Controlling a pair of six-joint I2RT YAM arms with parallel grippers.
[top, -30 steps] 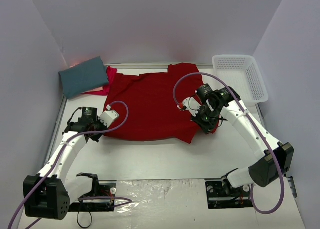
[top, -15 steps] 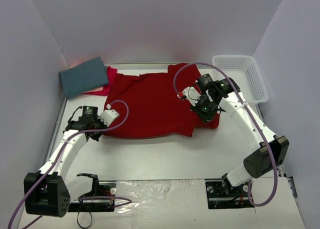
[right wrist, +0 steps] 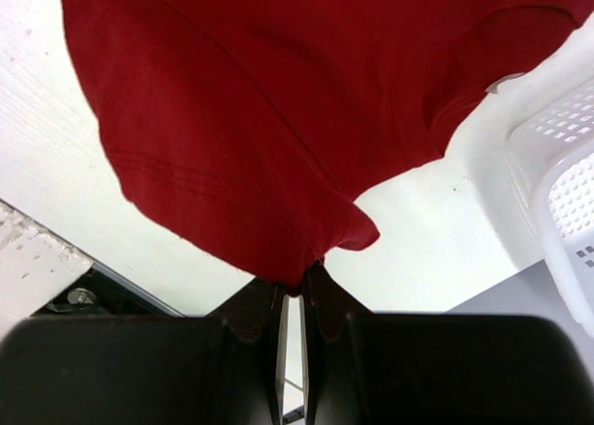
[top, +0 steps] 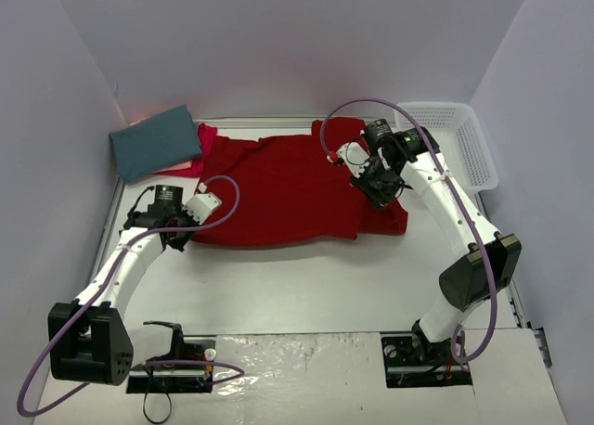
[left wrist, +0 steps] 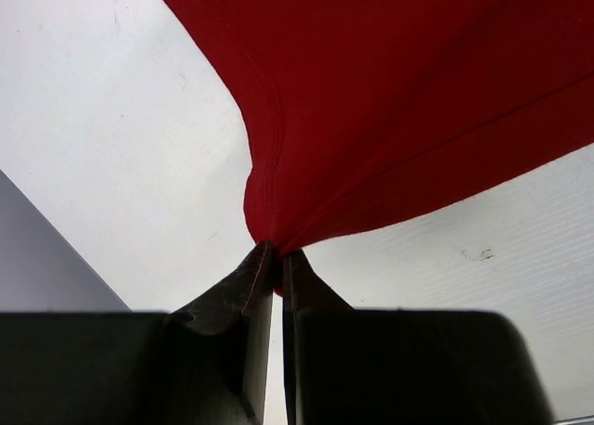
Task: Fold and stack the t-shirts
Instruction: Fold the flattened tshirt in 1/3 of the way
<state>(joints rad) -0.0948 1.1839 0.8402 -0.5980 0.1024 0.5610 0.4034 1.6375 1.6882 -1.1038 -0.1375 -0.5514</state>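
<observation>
While both jaws are clenched on hem corners, the deep red t-shirt (top: 278,188) lies mid-fold at the middle-back of the desk (top: 306,286).
Left jaws pinch the near-left corner low by the desk; right jaws hold the near-right corner raised over the shirt's right side. The paired grip likely keeps the hem straight for folding the near edge back. Slate-teal t-shirt (top: 155,142) lies folded far left, overlapping the pinkish-red t-shirt (top: 202,145), probably the stack spot. White basket (top: 464,147) sits far right, apart.
</observation>
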